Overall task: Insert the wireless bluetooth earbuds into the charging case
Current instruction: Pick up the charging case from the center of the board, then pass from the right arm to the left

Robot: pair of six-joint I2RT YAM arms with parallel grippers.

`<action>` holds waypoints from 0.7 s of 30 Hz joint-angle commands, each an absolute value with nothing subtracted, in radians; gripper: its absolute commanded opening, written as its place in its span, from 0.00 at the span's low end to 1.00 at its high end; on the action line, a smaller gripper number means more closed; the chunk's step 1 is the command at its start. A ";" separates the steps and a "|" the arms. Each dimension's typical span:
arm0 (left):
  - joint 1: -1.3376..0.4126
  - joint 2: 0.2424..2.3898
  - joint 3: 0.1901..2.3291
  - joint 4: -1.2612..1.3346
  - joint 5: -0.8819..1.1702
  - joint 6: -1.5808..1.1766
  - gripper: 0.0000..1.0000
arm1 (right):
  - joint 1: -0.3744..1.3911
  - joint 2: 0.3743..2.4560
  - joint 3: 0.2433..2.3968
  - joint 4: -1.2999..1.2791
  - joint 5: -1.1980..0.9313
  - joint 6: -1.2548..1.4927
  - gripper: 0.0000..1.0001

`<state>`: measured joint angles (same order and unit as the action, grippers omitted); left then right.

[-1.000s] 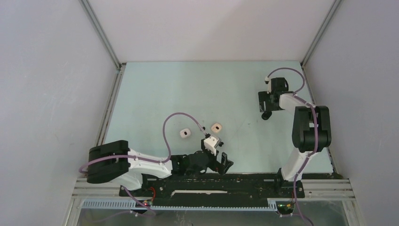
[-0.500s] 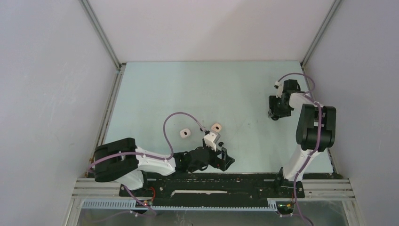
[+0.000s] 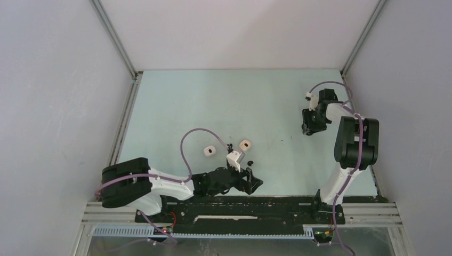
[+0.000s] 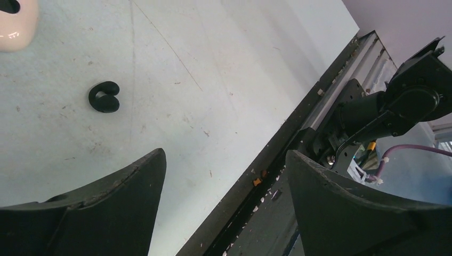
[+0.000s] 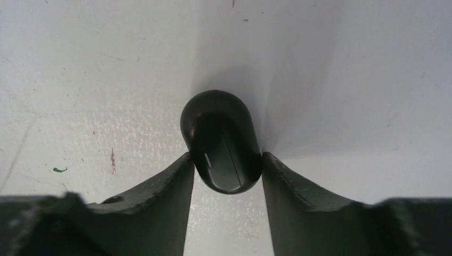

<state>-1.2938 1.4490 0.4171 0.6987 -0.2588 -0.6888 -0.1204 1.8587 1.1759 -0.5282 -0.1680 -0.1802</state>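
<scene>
Vs. a sec ago, the R gripper [image 5: 226, 160] is found shifted slightly toward the front rail and narrowed. Its fingers are now pressed against both sides of the black case [image 5: 219, 133], so the case is grasped, lid apparently shut, at the far right of the table [image 3: 213, 101]. Whether it is lifted off the surface can't be told.

The L gripper [image 4: 225, 160] is left released, jaws only a little narrower than before and nothing between them. It has barely moved. The black earbud [image 4: 104, 97], already seen from above a sec ago, is still exposed, lying loose just ahead of the L fingers, near the beige case [image 3: 245, 144] and the white case [image 3: 209, 151].

For the task: the case is secured but closed and well apart from the earbud, so nothing is inserted yet. Prob. the case must be brought over & opened, and the earbud picked up.
</scene>
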 commanded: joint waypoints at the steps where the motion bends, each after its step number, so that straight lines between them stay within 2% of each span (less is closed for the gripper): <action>1: -1.283 1.390 0.443 0.660 -0.286 -0.678 0.88 | -0.097 1.880 1.216 -0.554 -0.150 -0.209 0.45; 3: -1.275 1.372 0.458 0.619 -0.280 -0.670 0.87 | -0.097 1.853 1.215 -0.556 -0.147 -0.207 0.38; 6: -1.238 1.341 0.491 0.538 -0.216 -0.685 0.86 | -0.093 1.782 1.205 -0.566 -0.171 -0.204 0.33; 9: -1.179 1.307 0.499 0.475 -0.142 -0.761 0.85 | -0.091 1.669 1.175 -0.573 -0.259 -0.205 0.33; 13: -1.049 1.288 0.475 0.504 0.064 -0.831 0.82 | -0.058 1.520 1.141 -0.585 -0.373 -0.206 0.33; 21: -0.908 1.191 0.504 0.424 0.185 -0.812 0.82 | 0.216 1.286 0.997 -0.550 -0.408 -0.348 0.34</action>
<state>-0.9474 1.2625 0.4698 0.4564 0.0902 -0.8047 0.1005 1.3609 1.0782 -0.5678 -0.3614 -0.2478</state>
